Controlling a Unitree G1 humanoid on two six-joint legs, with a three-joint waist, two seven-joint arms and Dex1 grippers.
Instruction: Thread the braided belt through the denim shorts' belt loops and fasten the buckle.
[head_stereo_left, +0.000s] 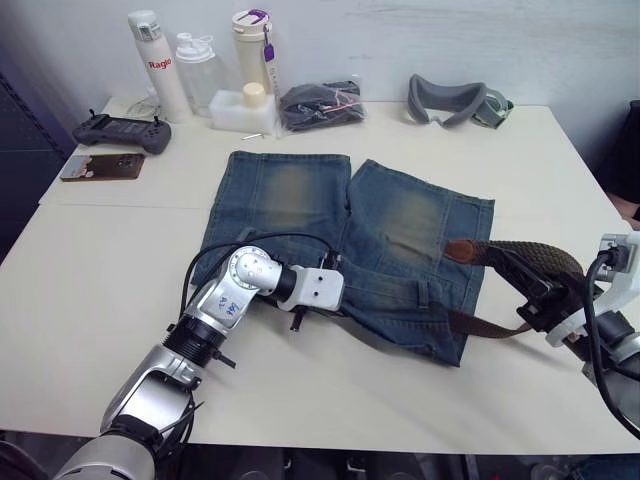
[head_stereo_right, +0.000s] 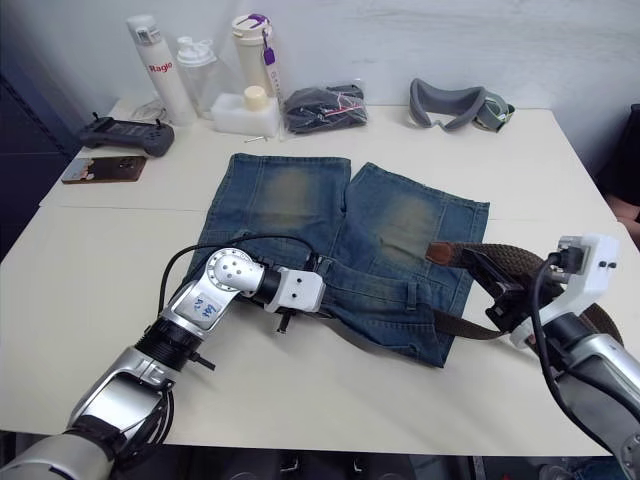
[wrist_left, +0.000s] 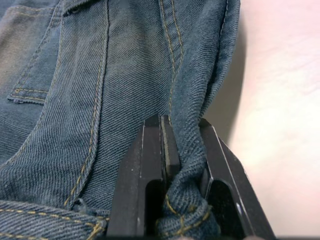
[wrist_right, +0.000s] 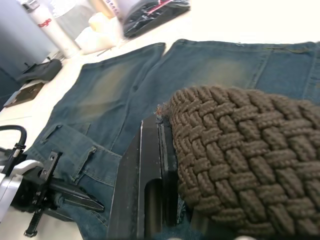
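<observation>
Belt (head_stereo_left: 535, 258), braided and dark brown, is pinched between the fingers of the right gripper (head_stereo_left: 520, 283) just off the right edge of the denim shorts (head_stereo_left: 345, 245); in the right wrist view the woven strap (wrist_right: 235, 160) bulges over one black finger (wrist_right: 150, 190). From that grip the strap arches up and back toward the shorts, ending in a tan leather tip (head_stereo_left: 460, 250) held in the air above the right leg, while another length runs low along the waistband edge nearest the robot. The left gripper (head_stereo_left: 335, 292) is clamped on a fold of denim at that same waistband edge, toward the shorts' left side; the left wrist view shows the bunched cloth (wrist_left: 187, 200) squeezed between its two black fingers (wrist_left: 150, 170). The shorts lie flat in the middle of the table (head_stereo_left: 90, 300), legs pointing away from the robot, each with a faded tan patch. A belt loop (head_stereo_left: 427, 292) stands on the waistband between the two grippers. Beyond the shorts' far hems sit a black bundle in a clear bag (head_stereo_left: 320, 103), a white box (head_stereo_left: 240, 110) and three bottles (head_stereo_left: 200, 70), with a grey padded band (head_stereo_left: 450, 100) beyond the right leg. A black controller (head_stereo_left: 122, 131) and a phone (head_stereo_left: 100, 165) lie beyond the shorts' left side.
</observation>
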